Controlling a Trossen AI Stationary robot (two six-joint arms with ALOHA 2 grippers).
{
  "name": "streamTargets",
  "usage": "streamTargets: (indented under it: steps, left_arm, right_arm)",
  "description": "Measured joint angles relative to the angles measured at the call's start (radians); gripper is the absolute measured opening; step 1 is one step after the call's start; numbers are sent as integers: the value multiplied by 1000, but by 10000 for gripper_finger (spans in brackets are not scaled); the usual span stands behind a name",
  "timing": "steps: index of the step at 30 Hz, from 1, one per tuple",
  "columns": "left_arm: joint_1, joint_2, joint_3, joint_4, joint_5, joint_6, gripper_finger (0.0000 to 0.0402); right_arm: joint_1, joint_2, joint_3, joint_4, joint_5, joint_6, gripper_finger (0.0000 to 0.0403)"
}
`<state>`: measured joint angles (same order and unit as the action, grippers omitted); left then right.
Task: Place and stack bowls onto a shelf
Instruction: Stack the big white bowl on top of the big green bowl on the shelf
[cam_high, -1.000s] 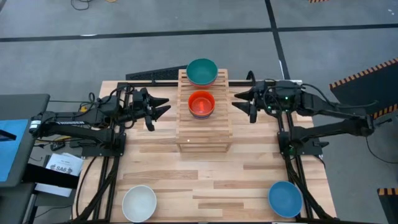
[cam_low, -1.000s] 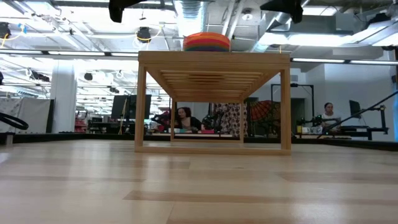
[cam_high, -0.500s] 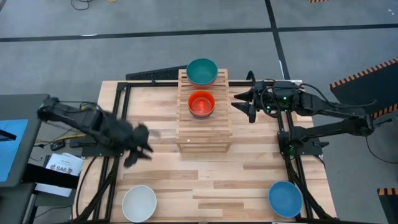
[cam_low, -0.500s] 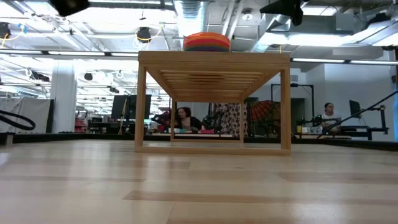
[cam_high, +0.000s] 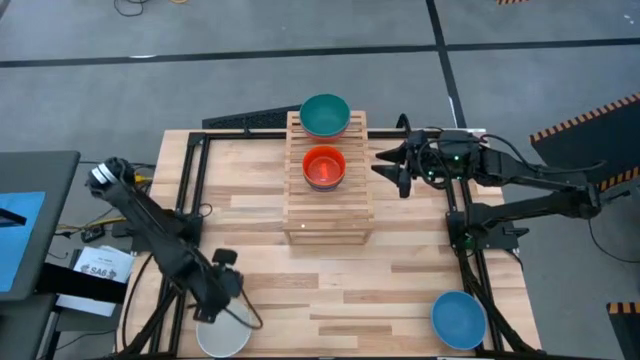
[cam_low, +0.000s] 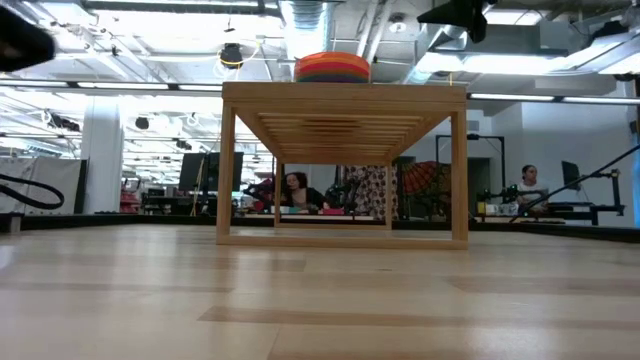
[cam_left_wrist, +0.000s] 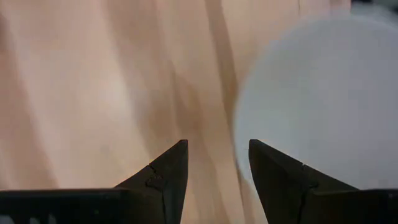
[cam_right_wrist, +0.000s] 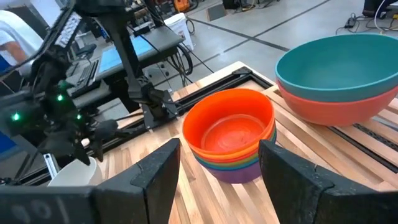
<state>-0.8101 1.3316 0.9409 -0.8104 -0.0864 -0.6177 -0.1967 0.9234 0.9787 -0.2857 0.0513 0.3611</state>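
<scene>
The wooden slatted shelf stands at the table's far middle. At the far end of its flat top a teal bowl sits in a reddish bowl. Nearer the middle of the same top an orange bowl tops a stack of coloured bowls. A white bowl rests at the near left and a blue bowl at the near right. My left gripper hovers open by the white bowl's far rim. My right gripper hangs open right of the shelf, level with the orange stack.
Black arm frames run along both sides of the table. Bare planks lie between the white and blue bowls in front of the shelf. In the low view, people sit at desks in the room behind the shelf.
My left arm has swung from beside the shelf's left side toward the table's near left corner, ending over the white bowl's far rim. Its fingers point down now. The right arm and all bowls have stayed where they were.
</scene>
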Motion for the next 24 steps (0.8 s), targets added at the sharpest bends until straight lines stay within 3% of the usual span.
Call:
streamTargets:
  steps: [5, 13, 16, 20, 24]
  left_arm:
    - [-45, 132, 0, 26, 102, 8, 153]
    - [-48, 237, 0, 78, 101, 9, 149]
    - [-41, 242, 0, 88, 109, 15, 116]
    - [-11, 216, 0, 72, 168, 49, 24]
    - [47, 132, -1, 19, 241, 63, 4]
  right_arm:
    - [0, 0, 0, -32, 0, 0, 243]
    - [0, 0, 0, -75, 0, 0, 243]
    - [0, 0, 0, -74, 0, -1, 243]
    - [0, 0, 0, -74, 0, -2, 243]
    - [0, 0, 0, -74, 0, -2, 243]
